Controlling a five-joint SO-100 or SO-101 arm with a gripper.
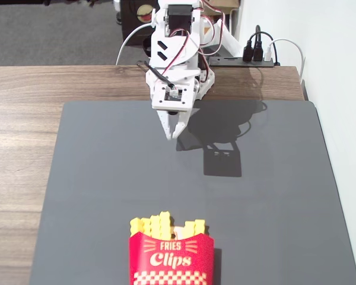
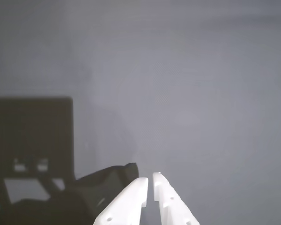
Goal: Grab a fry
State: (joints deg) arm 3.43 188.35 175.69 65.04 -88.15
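Several bright yellow crinkle-cut fries point(image 1: 164, 225) stand upright in a red "FRIES Clips" carton point(image 1: 171, 259) at the near edge of the dark grey mat point(image 1: 107, 178) in the fixed view. My white gripper point(image 1: 172, 135) hangs over the far part of the mat, pointing down, well away from the carton. Its fingers are together and hold nothing. In the wrist view the gripper point(image 2: 150, 179) shows at the bottom edge, its jaws nearly touching, over bare mat. No fry shows in the wrist view.
The mat lies on a wooden table point(image 1: 24, 119). A black power strip point(image 1: 249, 58) with cables sits to the right of the arm's base. A white wall point(image 1: 344, 89) runs along the right. The arm's shadow point(image 1: 222, 157) falls on the mat right of the gripper.
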